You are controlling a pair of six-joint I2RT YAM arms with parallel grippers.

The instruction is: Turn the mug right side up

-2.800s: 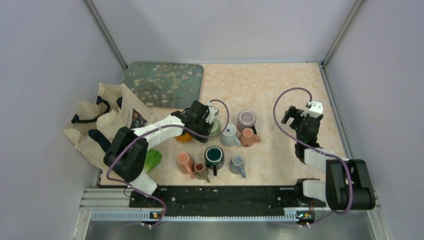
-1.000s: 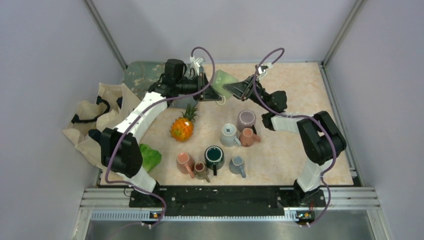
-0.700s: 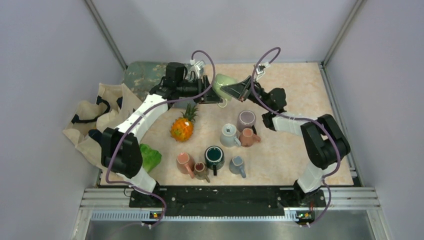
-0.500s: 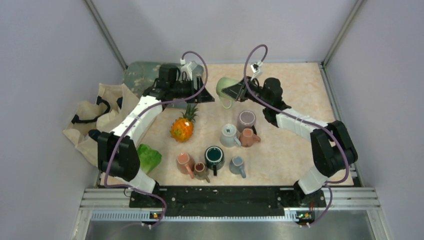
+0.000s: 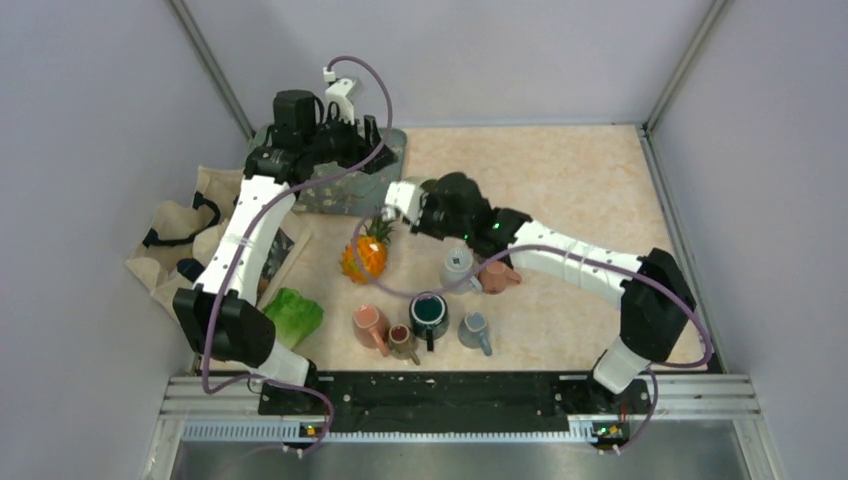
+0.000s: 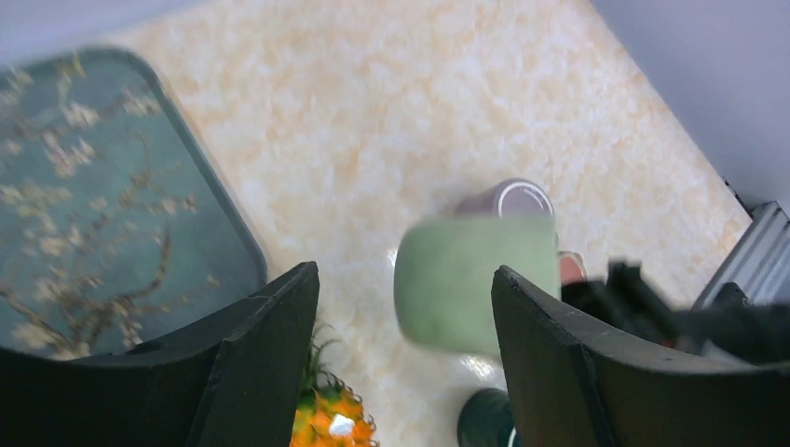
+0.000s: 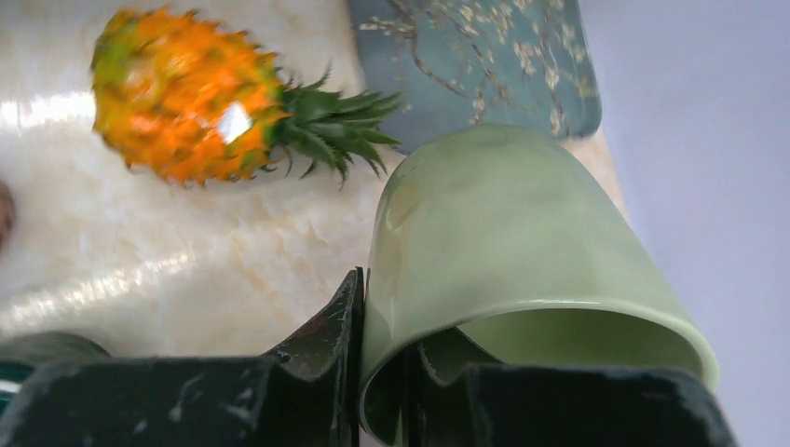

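1. The right gripper (image 7: 382, 317) is pinching the wall of the green mug (image 7: 503, 242): one of the fingers (image 7: 326, 340) lies on the outside and the other goes inside the rim.
2. The mug is held tilted on its side, not upright. Its mouth faces the right wrist camera.
3. In the left wrist view the mug looks blurred. It hangs over the table (image 5: 560, 170), with the purple mug (image 6: 508, 197) just behind it and the pineapple (image 5: 365, 255) near it.
4. The right arm reaches across the middle of the table, over the group of mugs, toward the pineapple.
5. The left gripper (image 6: 405, 275) is raised high, above the edge of the blossom tray (image 5: 340, 190). Its fingers are spread wide and hold nothing.
6. On the table below stand the white mug (image 5: 457, 265), the salmon mug (image 5: 495, 275), the dark green mug (image 5: 428, 312) and the grey-blue mug (image 5: 475, 328).
7. The cloth bag (image 5: 185, 235) lies at the left edge of the table.
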